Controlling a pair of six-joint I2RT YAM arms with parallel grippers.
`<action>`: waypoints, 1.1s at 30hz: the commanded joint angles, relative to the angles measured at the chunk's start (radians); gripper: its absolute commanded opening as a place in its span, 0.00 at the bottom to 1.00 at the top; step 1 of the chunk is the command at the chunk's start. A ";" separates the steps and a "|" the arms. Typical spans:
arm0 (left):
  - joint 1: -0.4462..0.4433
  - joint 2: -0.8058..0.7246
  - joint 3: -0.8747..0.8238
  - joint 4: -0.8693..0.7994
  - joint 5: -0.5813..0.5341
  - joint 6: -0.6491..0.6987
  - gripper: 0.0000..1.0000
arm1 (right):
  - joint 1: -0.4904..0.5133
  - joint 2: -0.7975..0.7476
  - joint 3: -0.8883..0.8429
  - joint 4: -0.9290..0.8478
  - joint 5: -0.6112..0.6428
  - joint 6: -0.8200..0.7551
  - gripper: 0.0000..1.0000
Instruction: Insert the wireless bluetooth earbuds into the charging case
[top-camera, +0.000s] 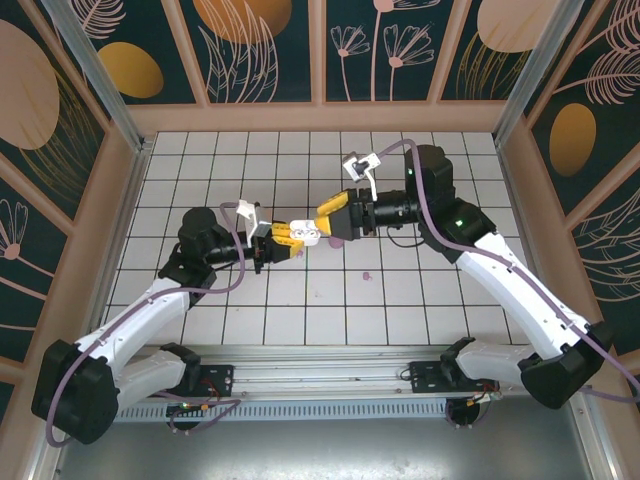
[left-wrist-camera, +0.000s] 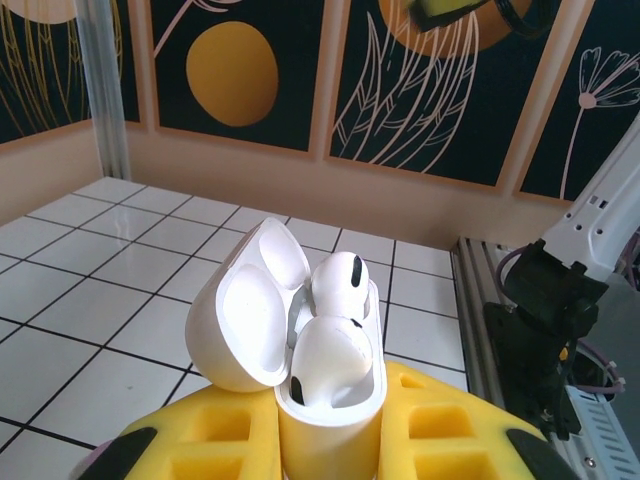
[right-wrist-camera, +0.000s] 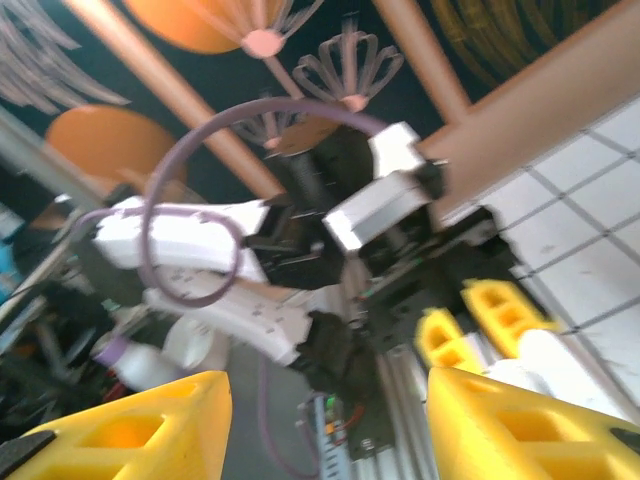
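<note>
The white charging case (left-wrist-camera: 330, 410) stands upright with its lid swung open to the left. My left gripper (left-wrist-camera: 330, 445) is shut on it between yellow fingers (left-wrist-camera: 200, 440). Two white earbuds (left-wrist-camera: 340, 283) (left-wrist-camera: 325, 360) sit in the case's wells. From above, the case (top-camera: 308, 233) is held over the middle of the floor by the left gripper (top-camera: 290, 237). My right gripper (top-camera: 333, 222) hovers just right of it. In the right wrist view the right gripper (right-wrist-camera: 330, 420) is open with nothing between its fingers. A tiny pale purple spot (top-camera: 366, 274) lies on a tile.
A purple object (top-camera: 338, 241) lies partly hidden under the right gripper. Patterned walls (top-camera: 260, 50) enclose the tiled floor (top-camera: 200, 170) on three sides. An aluminium rail (top-camera: 320, 365) and the arm bases run along the near edge.
</note>
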 joint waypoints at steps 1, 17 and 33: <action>0.000 0.005 0.033 0.029 0.051 -0.020 0.00 | -0.053 0.025 -0.029 -0.013 0.172 0.038 0.56; 0.001 0.041 0.070 0.030 0.074 -0.010 0.00 | -0.039 0.219 0.008 0.000 -0.095 0.114 0.60; 0.034 0.101 0.072 0.115 0.109 -0.118 0.00 | 0.061 0.149 0.061 -0.129 -0.109 -0.056 0.57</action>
